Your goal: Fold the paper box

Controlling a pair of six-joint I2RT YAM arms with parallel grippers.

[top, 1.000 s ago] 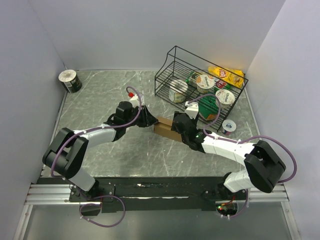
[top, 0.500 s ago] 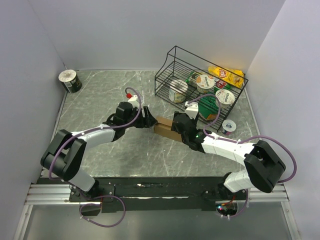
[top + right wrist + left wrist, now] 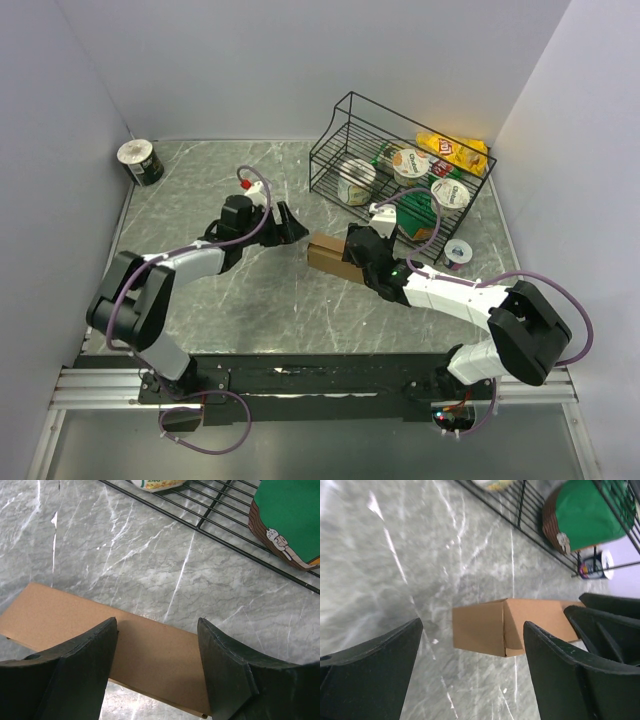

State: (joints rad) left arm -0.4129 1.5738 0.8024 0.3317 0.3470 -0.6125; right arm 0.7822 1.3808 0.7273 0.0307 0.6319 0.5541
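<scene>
We find the paper box (image 3: 328, 253) held above the table (image 3: 200, 200), just in front of the wire basket (image 3: 340, 125), its long axis left-right and slightly skewed. The right claw (image 3: 352, 248) is nearer, over its right half, gripping it. The left claw (image 3: 290, 226), wide open and empty, faces its left end, apart.

A black wire basket (image 3: 330, 124) sits tilted at the upper right of the grey marbled tabletop (image 3: 190, 195). It holds foil-lidded yogurt cups (image 3: 410, 162), a yellow chip bag (image 3: 455, 150) and a green-topped brown container (image 3: 285, 515). Just right of the basket lies a small blue-and-white roll (image 3: 458, 252). In the far upper left corner stands a dark cylinder (image 3: 140, 162), possibly a tape roll.
</scene>
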